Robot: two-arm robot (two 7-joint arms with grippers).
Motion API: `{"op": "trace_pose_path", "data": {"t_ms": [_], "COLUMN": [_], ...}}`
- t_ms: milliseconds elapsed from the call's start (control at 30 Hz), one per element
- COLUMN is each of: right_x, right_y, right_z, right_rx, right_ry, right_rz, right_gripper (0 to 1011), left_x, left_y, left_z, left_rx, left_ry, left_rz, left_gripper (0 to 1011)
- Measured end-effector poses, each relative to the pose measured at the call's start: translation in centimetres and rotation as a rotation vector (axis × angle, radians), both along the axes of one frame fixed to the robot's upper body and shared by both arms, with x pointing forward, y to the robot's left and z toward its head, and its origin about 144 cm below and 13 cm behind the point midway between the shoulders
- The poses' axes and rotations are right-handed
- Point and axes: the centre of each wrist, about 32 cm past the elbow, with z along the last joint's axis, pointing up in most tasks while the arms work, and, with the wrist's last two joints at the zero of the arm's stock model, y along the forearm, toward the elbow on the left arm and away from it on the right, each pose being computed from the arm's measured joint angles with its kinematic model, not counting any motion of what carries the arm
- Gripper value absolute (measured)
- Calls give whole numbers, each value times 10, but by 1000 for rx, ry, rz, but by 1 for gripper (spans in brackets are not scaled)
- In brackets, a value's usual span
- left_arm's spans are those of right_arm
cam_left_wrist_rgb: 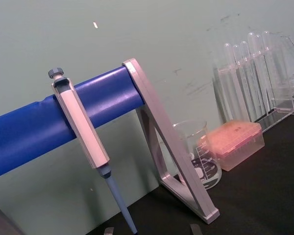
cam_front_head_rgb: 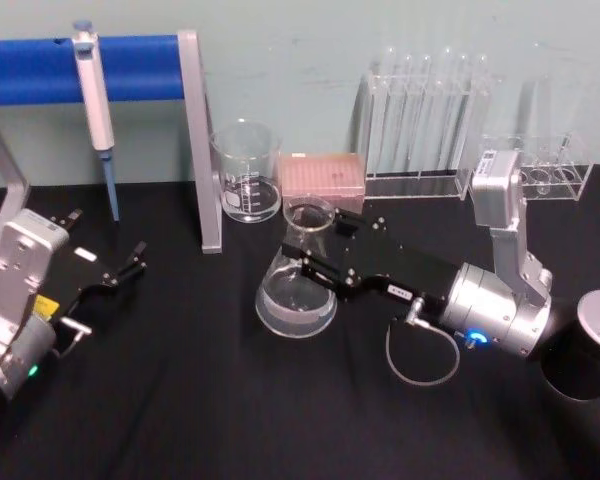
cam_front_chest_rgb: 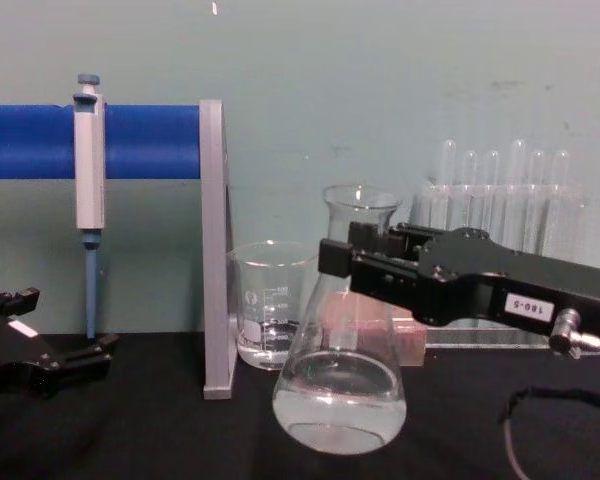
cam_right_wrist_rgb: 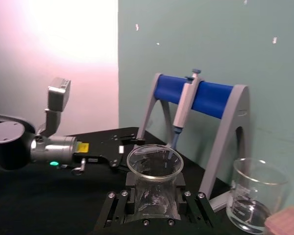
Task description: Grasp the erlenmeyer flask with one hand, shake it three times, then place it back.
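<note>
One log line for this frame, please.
right end effector: shut on erlenmeyer flask neck | left end effector: open, parked left | contents: clear liquid

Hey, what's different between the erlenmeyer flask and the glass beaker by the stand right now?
The erlenmeyer flask is conical with a narrow neck; the beaker is a straight-walled cylinder with a wide mouth. The flask is clamped at its neck by the right gripper, while the beaker stands free beside the grey stand post. The flask shows a little clear liquid at its base; the beaker shows printed graduations. Both are clear glass.
</note>
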Motion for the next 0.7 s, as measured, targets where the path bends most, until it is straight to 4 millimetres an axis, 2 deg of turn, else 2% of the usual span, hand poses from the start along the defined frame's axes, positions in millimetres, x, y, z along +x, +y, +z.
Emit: {"op": "trace_pose_path", "data": {"t_ms": [300,700], "right_x": [-5,-12], "right_y": [-4,-35], "right_z": [-4,-4], "right_rx": [41,63], "right_ry": [-5,-18], "right_rz": [-155,-587], "right_gripper": [449,449], "left_x": [0,0], "left_y": [0,0], "left_z": [0,0], "left_rx": [0,0], "left_ry": [0,0], "left_rz": [0,0], "left_gripper": [1001,1001]}}
